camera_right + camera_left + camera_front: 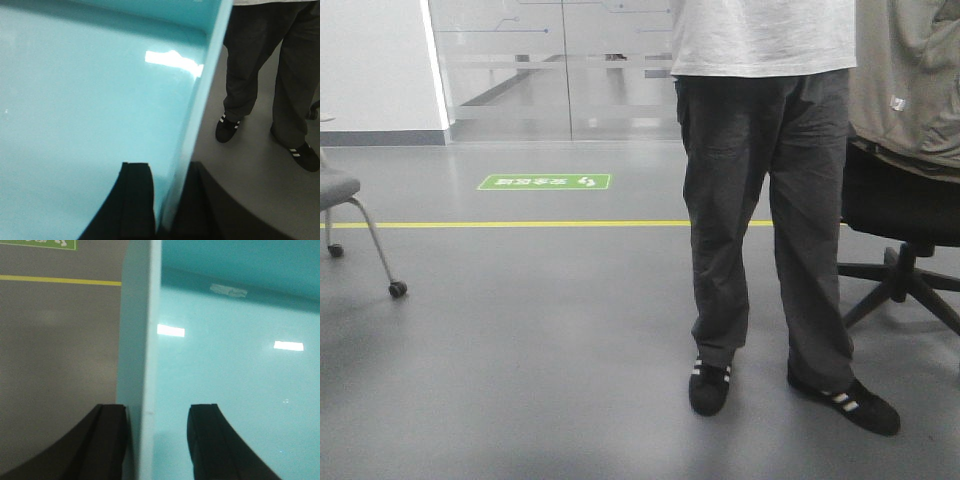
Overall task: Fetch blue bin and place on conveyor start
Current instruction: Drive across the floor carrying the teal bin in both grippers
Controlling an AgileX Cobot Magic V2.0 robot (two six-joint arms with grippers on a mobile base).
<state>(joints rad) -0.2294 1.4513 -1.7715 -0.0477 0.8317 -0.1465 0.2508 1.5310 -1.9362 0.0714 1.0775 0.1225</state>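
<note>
The left gripper [156, 440] is open around one wall and the right gripper [167, 205] pinches another wall of the blue bin [230, 370]. It looks light, stiff and slippery (shiny plastic), so holding both walls seems best

— What's underfoot?
— A smooth grey floor [520, 350], with a yellow line [520, 224] across it and a green floor sign [545, 181] beyond.
— And further back?
— A glass partition [560, 70], with a white wall [370, 60] to its left.
— Furniture?
— A grey castor chair [338, 188] at left, and a black office chair [900, 205] at right with a jacket [910, 80] draped over it. A person [760, 200] stands just beside it.
</note>
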